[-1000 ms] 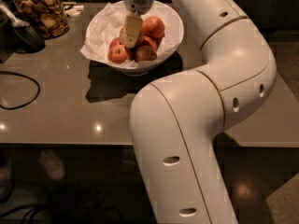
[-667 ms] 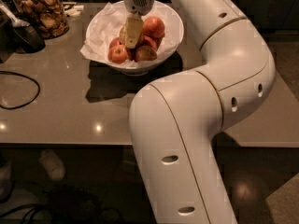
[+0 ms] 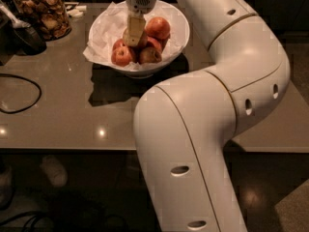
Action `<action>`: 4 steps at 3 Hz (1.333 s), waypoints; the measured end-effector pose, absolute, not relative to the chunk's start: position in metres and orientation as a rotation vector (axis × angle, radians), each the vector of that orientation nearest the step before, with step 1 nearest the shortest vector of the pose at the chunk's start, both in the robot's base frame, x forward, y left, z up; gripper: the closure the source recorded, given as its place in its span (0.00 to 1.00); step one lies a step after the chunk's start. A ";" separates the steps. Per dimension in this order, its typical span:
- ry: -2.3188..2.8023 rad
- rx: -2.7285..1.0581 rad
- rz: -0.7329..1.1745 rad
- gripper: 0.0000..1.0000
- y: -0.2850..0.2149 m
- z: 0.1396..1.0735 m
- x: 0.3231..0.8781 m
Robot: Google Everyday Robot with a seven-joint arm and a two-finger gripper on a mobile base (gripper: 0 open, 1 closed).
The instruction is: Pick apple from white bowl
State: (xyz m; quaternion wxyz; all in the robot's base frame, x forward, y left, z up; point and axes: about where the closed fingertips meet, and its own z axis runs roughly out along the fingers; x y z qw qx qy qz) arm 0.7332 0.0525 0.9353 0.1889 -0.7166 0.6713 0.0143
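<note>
The white bowl (image 3: 176, 21), lined with crumpled white paper, stands on the grey table near its far edge and holds several apples. My gripper (image 3: 135, 30) reaches down at a slant into the middle of the bowl. It sits on a yellowish apple (image 3: 131, 41) in the centre of the pile and hides much of it. Redder apples lie around it: one at the right back (image 3: 158, 27), one at the front left (image 3: 122, 56), and a duller one at the front (image 3: 150, 55).
A glass jar of brown snacks (image 3: 42, 14) stands at the table's back left, with a dark object (image 3: 21, 35) beside it. A black cable (image 3: 19, 93) loops over the left side. My large white arm (image 3: 217, 105) fills the right foreground. The table's front edge (image 3: 72, 149) is near.
</note>
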 end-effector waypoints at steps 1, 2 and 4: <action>1.882 -2.009 0.038 1.00 0.055 0.935 0.736; 1.882 -2.009 0.038 1.00 0.055 0.937 0.736; 1.968 -1.876 -0.001 1.00 0.037 0.963 0.738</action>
